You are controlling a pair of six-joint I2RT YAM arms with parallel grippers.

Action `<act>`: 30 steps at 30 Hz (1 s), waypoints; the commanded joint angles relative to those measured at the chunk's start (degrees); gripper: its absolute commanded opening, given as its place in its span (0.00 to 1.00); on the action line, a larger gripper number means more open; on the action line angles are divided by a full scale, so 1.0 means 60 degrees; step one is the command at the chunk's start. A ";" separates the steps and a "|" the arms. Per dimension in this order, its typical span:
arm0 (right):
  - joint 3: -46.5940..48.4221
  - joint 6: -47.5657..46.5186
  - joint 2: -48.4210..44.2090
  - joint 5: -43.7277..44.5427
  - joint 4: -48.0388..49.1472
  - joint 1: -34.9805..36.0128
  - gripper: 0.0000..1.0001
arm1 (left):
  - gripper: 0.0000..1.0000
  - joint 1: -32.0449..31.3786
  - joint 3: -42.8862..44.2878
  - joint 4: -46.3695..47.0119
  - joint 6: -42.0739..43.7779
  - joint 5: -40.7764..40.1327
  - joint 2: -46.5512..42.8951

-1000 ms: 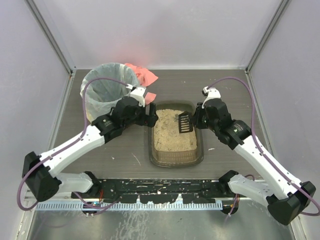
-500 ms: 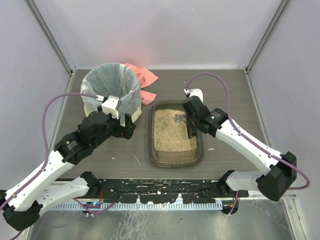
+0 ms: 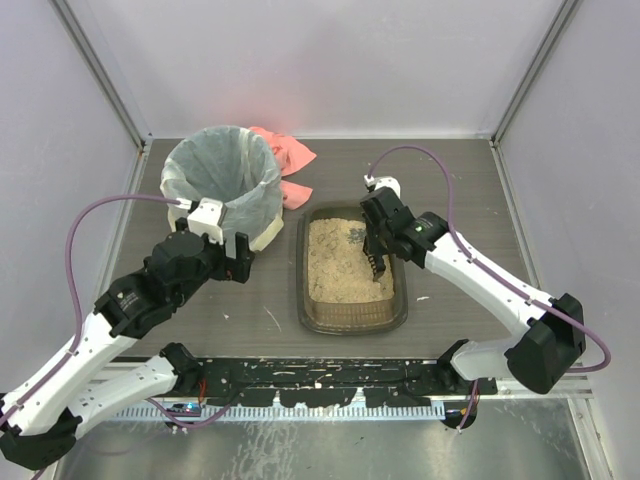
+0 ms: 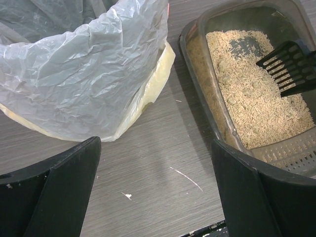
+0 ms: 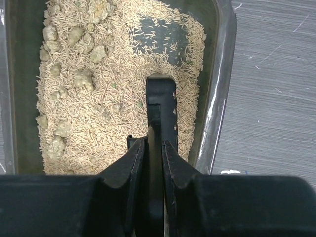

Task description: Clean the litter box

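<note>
The litter box is a dark smoky-brown tray holding tan litter, at the table's middle. It also shows in the left wrist view and the right wrist view. My right gripper is shut on the handle of the small black slotted scoop. In the right wrist view my right gripper holds the scoop edge-on, its tip in the litter near the box's right wall. Several pale clumps lie in the litter on the left. My left gripper is open and empty over bare table between bin and box.
The round bin lined with a white bag stands at the back left, close to my left gripper; its bag fills the upper left of the left wrist view. A pink cloth lies behind the bin. Grey walls enclose the table.
My left gripper has drawn back leftward from the box's left rim to beside the bin. My right arm has swung over the box's far end, turning the scoop edge-on into the litter.
</note>
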 commanded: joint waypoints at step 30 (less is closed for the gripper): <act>-0.5848 0.4523 -0.0854 -0.6837 0.8463 -0.2578 0.01 | 0.94 0.0047 0.0029 0.0057 0.0050 -0.0281 0.0011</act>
